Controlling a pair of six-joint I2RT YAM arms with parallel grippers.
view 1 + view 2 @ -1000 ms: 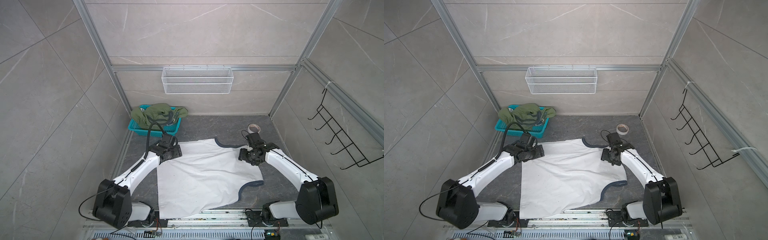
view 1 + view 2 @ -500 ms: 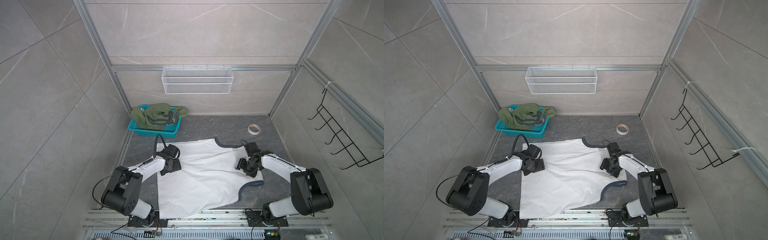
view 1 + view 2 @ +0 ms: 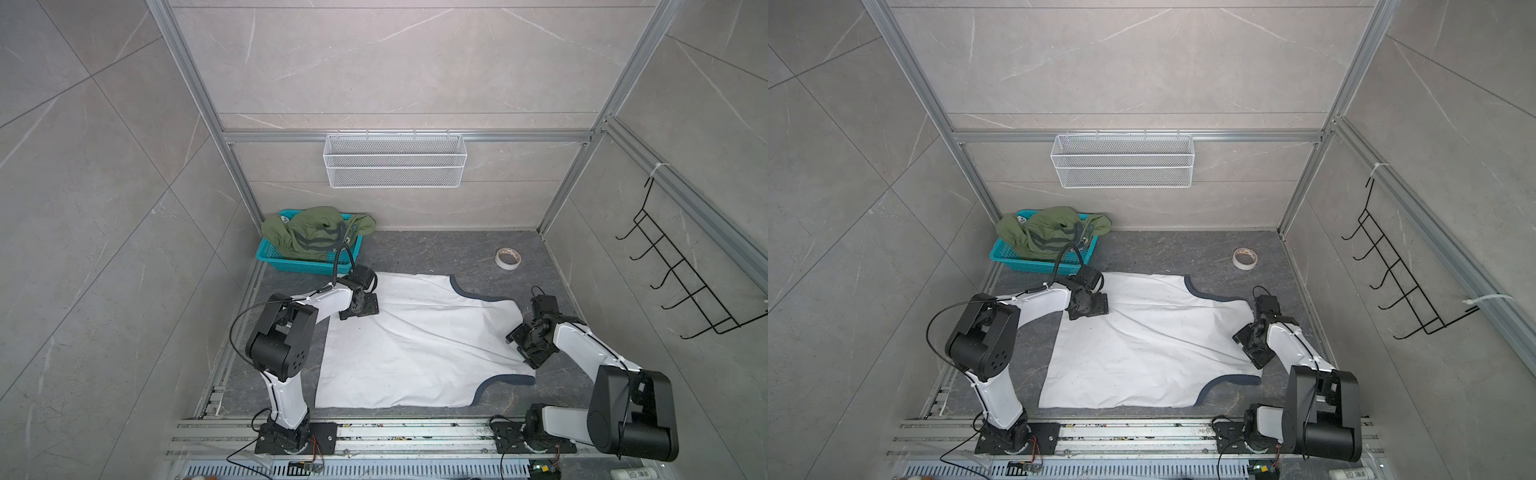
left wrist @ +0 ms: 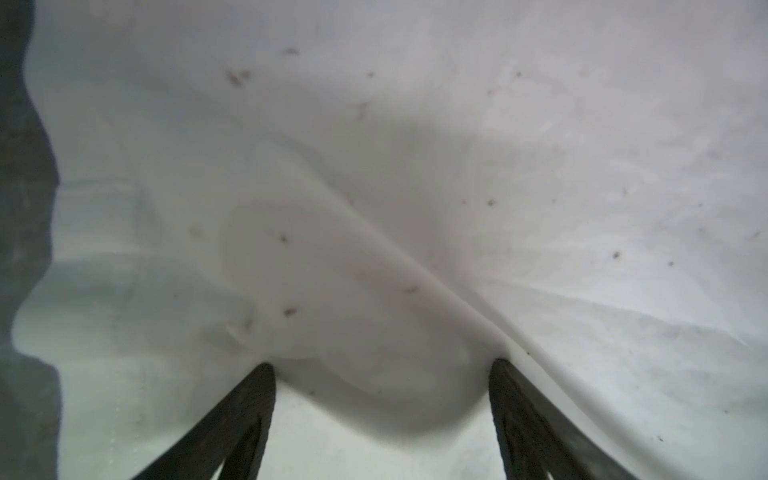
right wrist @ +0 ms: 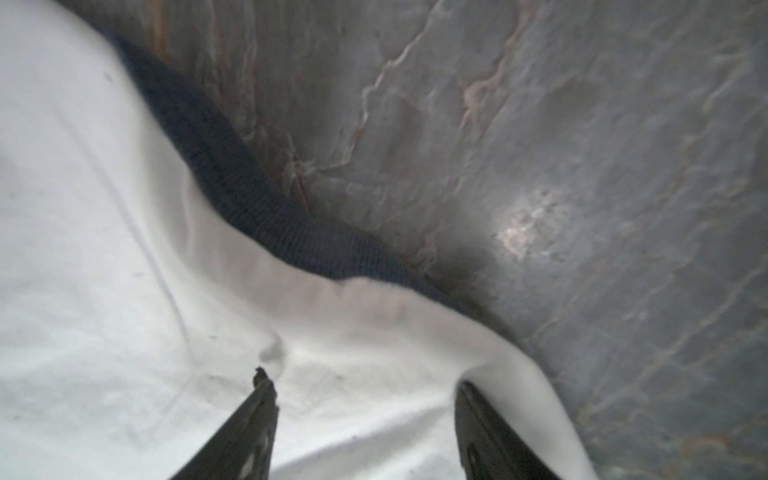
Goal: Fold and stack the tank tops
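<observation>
The white tank top [image 3: 415, 345] [image 3: 1142, 349] lies spread flat on the dark floor, navy trim at its right side. The olive green tank top [image 3: 316, 235] [image 3: 1050, 230] sits crumpled in the teal basket [image 3: 299, 266] [image 3: 1025, 259]. My left gripper [image 3: 360, 311] [image 3: 1090, 309] [image 4: 382, 365] is open, tips pressed down on the white cloth [image 4: 415, 166] near its far left corner. My right gripper [image 3: 523, 345] [image 3: 1250, 345] [image 5: 361, 378] is open too, tips on the white cloth [image 5: 104, 249] beside the navy trim [image 5: 249, 199] at the right edge.
A tape roll [image 3: 508, 258] [image 3: 1245, 258] lies on the floor at the back right. A white wire basket [image 3: 395, 160] hangs on the back wall and a black hook rack [image 3: 685, 282] on the right wall. Metal rails [image 3: 374, 432] run along the front.
Both arms have come down to the cloth. The right gripper has slid toward the front along the top's right edge. The left gripper stays near the far left corner.
</observation>
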